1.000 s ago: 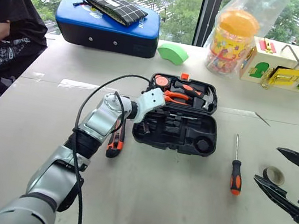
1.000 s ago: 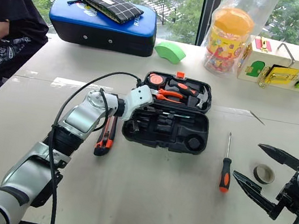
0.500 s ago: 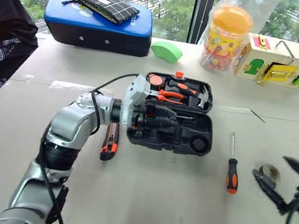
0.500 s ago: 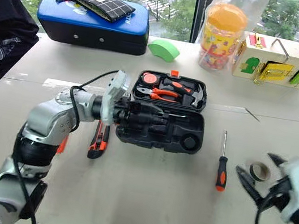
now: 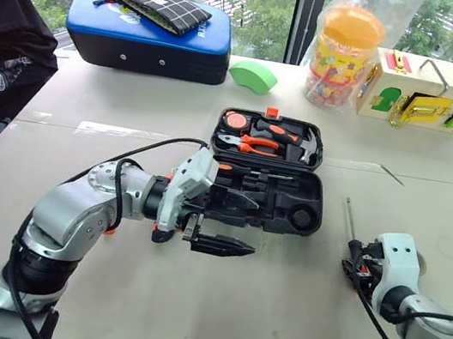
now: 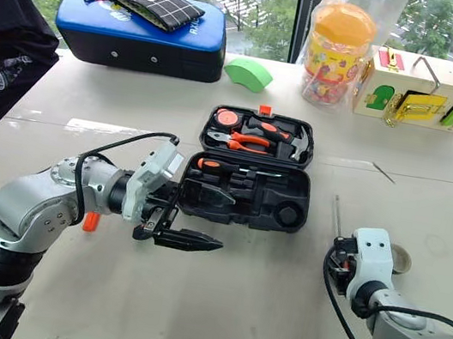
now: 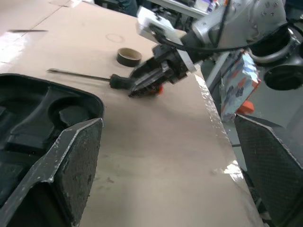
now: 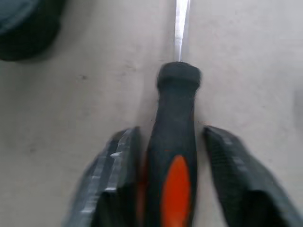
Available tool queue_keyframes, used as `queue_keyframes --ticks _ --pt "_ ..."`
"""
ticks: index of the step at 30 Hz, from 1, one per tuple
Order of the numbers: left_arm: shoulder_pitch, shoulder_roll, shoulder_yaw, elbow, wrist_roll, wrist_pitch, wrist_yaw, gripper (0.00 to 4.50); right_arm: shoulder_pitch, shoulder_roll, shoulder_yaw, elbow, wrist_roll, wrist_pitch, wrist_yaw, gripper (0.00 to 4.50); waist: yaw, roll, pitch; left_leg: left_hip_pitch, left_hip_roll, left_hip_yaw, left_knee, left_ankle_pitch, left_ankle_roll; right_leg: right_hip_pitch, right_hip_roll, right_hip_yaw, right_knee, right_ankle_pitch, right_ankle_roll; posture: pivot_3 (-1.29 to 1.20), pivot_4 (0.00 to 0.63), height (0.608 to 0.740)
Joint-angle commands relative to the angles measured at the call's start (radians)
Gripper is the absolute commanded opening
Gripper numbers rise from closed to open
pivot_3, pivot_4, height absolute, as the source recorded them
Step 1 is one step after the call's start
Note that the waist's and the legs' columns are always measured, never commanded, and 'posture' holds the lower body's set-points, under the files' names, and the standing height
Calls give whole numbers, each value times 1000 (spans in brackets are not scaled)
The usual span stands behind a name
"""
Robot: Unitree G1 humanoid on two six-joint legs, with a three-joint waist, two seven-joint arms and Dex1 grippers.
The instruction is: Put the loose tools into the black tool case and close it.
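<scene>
The desk (image 5: 254, 313) spreads wide and pale, and at its far edge sits one big blue-topped case (image 5: 157, 36) with one checked pouch (image 5: 160, 4) lying on top. Beside that, one wooden latch box (image 5: 422, 91) and one orange-lidded jar (image 5: 343, 57), with one green block (image 5: 257, 77) between jar and blue case. Centre stage, the one black tool case (image 5: 265, 176) lies open, both halves flat: pliers (image 5: 250, 144) and a hammer (image 5: 300, 147) sit in the far half, and one screwdriver with an orange-and-black handle (image 5: 248, 171) rests in the near half. The left end effector (image 5: 231, 221) hovers just in front of the case's near left corner, its two fingers spread wide with nothing between them. Under that arm, one utility knife (image 6: 147, 228) and something orange peek out on the desk. Over on the right, the right end effector (image 8: 174, 179) is down at the one long screwdriver (image 8: 173, 156) lying right of the case, a finger either side of its handle, close against it but not clearly clamped. One roll of tape (image 7: 129, 56) sits just beyond.
</scene>
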Motion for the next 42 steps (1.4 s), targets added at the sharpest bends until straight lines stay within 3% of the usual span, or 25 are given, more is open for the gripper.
queue_keyframes --ticks 1,4,6,11,17,21,29,41,42 --pt "13 13 26 -24 0 -55 9 4500 -37 -33 -33 -37 -29 50 22 734 0 1 0 0 0 0 0 0 0 0 0 0 0 0 0 0 150 740" --pt "93 -25 65 -6 33 -190 20 4500 -88 -212 -71 -42 -43 -34 158 734 -1 5 2 0 0 0 0 -1 1 0 0 0 0 0 0 0 150 740" --pt "145 -17 119 19 -19 -184 0 4500 -151 -342 -65 1 -48 -167 314 734 -5 6 4 0 -1 3 0 -2 4 0 0 1 -2 0 0 0 150 740" --pt "261 -22 279 39 -98 -203 25 4500 -408 -501 177 248 -160 -473 641 734 -12 1 4 2 5 3 -1 -2 4 0 4 -1 -2 0 0 0 150 740" --pt "473 15 443 -12 -84 -259 22 4500 -736 -422 570 671 -428 -859 1003 734 -24 0 6 1 5 4 -2 2 3 -1 3 0 -5 0 0 0 150 740" --pt "560 17 515 -73 -105 -263 59 4500 -857 -323 692 922 -553 -1045 1148 734 -19 -2 6 0 5 4 -4 1 3 0 2 -1 -10 1 -1 0 150 740" --pt "703 -20 583 -189 -127 -274 144 4500 -971 -214 782 1215 -704 -1249 1346 734 -28 -2 5 1 4 4 -5 -1 -1 0 1 -1 -10 1 -2 0 150 740" --pt "743 -8 581 -228 -146 -274 209 4500 -1090 -36 768 1464 -793 -1244 1437 734 -54 -2 5 4 5 4 -8 0 -4 0 2 -1 -8 2 -3 0 150 740" --pt "744 -7 580 -226 -146 -276 209 4500 -1087 -36 768 1464 -795 -1241 1458 1234 -55 -2 5 4 5 4 -8 0 -4 0 2 -1 -7 2 -3 0 150 740"
